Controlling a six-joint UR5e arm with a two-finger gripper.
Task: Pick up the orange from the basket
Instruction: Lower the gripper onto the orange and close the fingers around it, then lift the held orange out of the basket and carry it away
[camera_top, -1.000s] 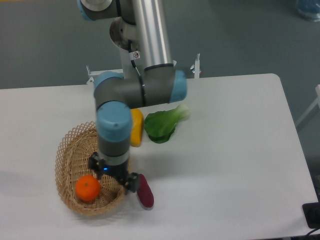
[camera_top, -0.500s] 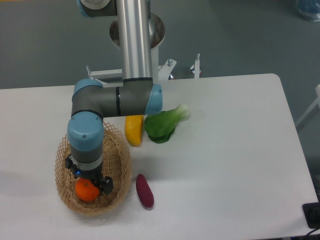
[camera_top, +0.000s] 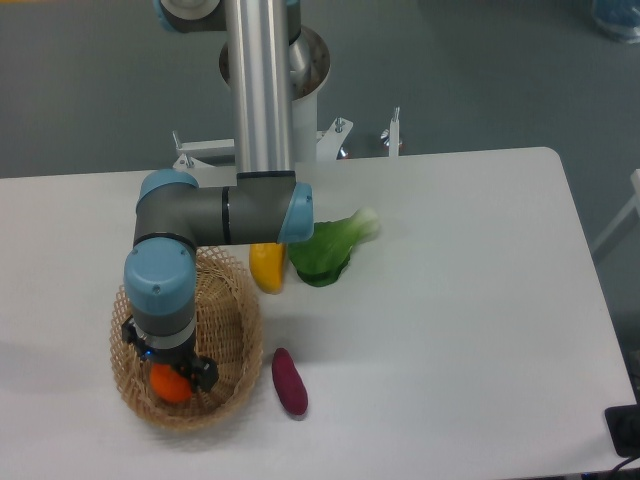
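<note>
Sitting low in the basket (camera_top: 230, 300), the orange (camera_top: 168, 383) lies directly beneath the claw (camera_top: 170, 372), which hangs straight down over it and hides most of the fruit (whether the fingers are wide, narrow or already gripping cannot be told). Just right of the claw, outside the wicker rim, lies a purple sweet potato (camera_top: 290, 381); farther up-right rest a yellow fruit (camera_top: 267, 267) and leafy greens (camera_top: 325, 249).

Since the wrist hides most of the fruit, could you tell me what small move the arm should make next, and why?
Probably a short descent, then close. The gripper sits directly over the orange inside the basket, with only part of the fruit showing beneath it. Whether the fingers already straddle it cannot be seen.
</note>
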